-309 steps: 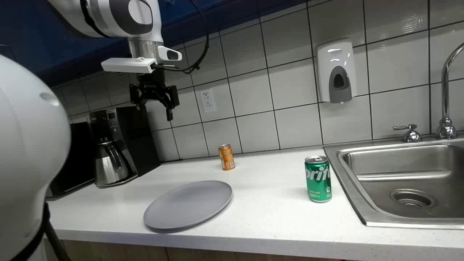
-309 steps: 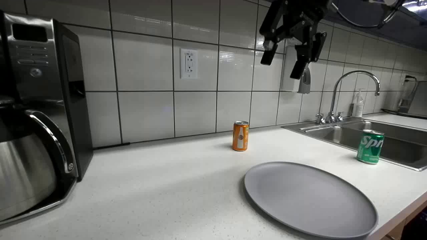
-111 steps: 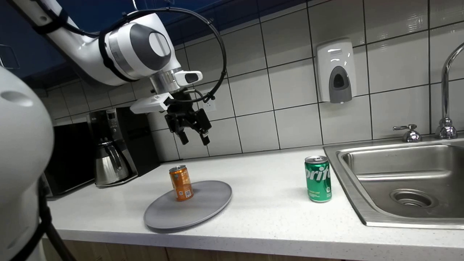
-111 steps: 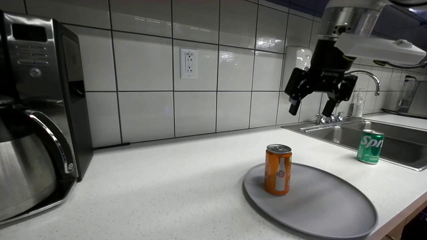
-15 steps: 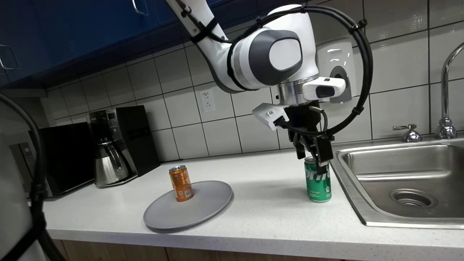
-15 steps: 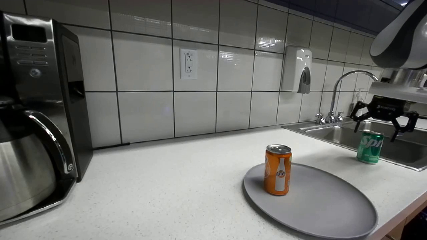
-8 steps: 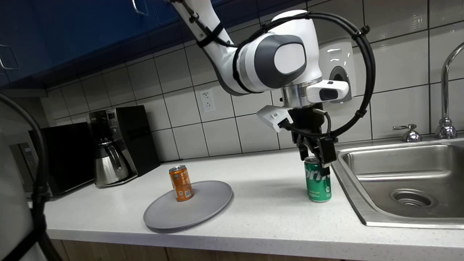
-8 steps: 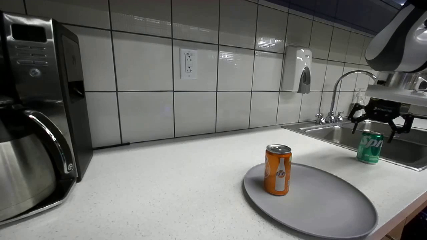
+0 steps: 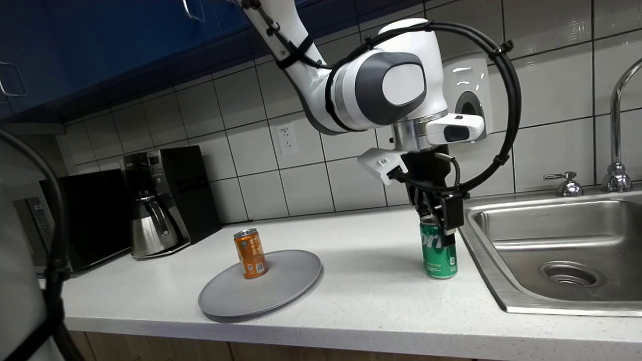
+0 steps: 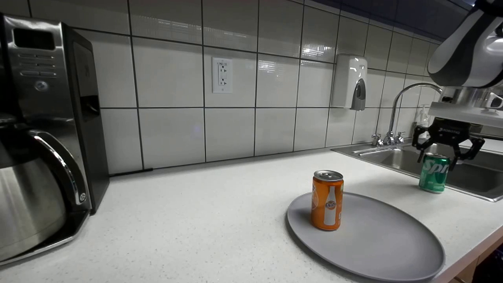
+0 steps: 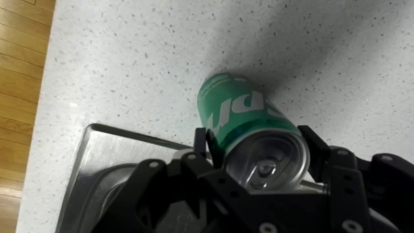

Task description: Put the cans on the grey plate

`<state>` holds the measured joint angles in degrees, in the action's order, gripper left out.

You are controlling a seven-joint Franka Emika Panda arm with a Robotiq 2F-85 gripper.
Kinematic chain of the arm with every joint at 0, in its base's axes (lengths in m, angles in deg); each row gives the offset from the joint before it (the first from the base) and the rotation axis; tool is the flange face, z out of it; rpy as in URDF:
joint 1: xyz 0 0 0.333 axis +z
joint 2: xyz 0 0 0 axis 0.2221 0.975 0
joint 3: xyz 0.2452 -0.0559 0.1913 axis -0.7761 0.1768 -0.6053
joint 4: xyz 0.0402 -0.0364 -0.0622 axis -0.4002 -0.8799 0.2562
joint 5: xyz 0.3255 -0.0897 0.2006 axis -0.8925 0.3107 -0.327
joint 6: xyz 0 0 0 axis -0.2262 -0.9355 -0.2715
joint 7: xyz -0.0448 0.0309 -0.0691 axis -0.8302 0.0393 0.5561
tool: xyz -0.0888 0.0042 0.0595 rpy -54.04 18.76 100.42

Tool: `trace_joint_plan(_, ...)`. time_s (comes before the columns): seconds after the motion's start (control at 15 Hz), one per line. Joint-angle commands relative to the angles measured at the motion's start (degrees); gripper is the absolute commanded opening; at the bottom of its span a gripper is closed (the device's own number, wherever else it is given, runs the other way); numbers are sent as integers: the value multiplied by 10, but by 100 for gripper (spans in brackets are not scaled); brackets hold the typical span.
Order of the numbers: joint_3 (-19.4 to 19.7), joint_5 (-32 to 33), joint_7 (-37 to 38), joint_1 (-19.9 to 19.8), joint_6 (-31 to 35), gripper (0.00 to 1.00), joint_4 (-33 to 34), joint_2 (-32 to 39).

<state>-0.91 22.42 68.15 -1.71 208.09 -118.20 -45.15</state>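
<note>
Gripper (image 11: pixel 257 139) points down above green can (image 9: pixel 439 260). Fingers (image 11: pixel 314 150) hold this can near its top, one finger on each side, gap only so wide as can itself. In exterior view, green can is upright on white counter (image 9: pixel 371 301), at about 3 o'clock from grey plate (image 9: pixel 283 291), well apart from it. Sink (image 9: pixel 490 271) is just beside, at 3 o'clock from same can. Orange can (image 10: pixel 327 200) stands upright on plate, in exterior view at about 10 o'clock from plate centre.
</note>
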Motion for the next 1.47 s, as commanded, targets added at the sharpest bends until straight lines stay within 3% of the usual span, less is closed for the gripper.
trace_joint_plan(0.0, -4, -12, -4, -5, -11, 42, 9, 0)
trace_joint_plan(0.67, -6, 5, -1, 5, 8, 40, -7, -39)
trace_joint_plan(1.4, -38, 22, -5, 36, -1, 40, -5, -53)
